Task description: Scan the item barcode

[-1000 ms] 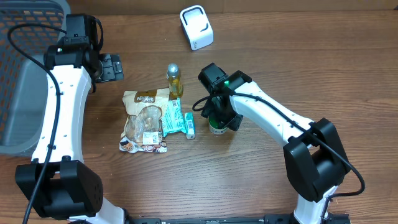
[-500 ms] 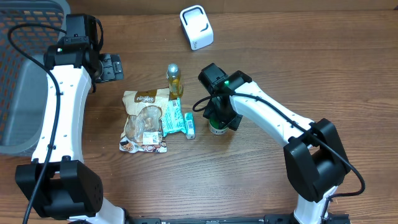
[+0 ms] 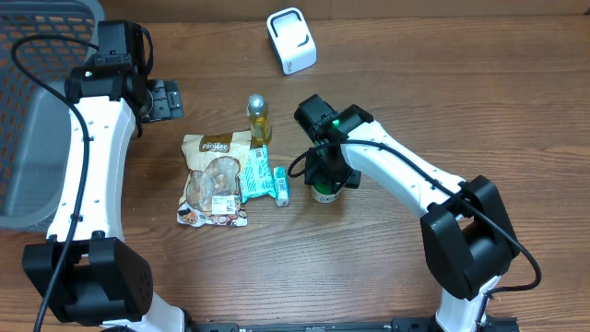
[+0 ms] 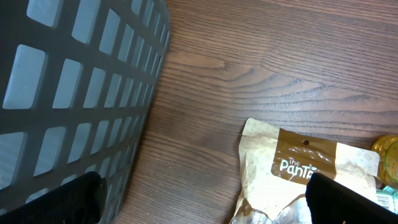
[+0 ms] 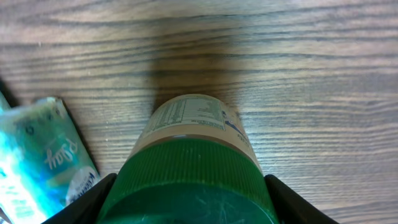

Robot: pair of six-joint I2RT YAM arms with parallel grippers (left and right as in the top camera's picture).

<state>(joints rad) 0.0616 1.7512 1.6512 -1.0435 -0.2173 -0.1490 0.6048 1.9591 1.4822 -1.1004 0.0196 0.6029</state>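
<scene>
Pinching the jar [image 5: 193,118] by its green lid with the right gripper [image 5: 186,208], mid-table, just right of the tissue pack [image 3: 267,175].
Looking rigid, light and probably slick at the pale fine-print label, so gripping the lid seeming safest; showing no barcode here; idling with the left gripper [image 4: 214,199] spread wide by the basket [image 4: 74,93].

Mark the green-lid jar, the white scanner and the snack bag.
green-lid jar [image 5: 189,177], right wrist view, on the green lid.
white scanner [image 3: 291,41], overhead view, middle of its body.
snack bag [image 3: 214,180], overhead view, middle of the pouch.
</scene>
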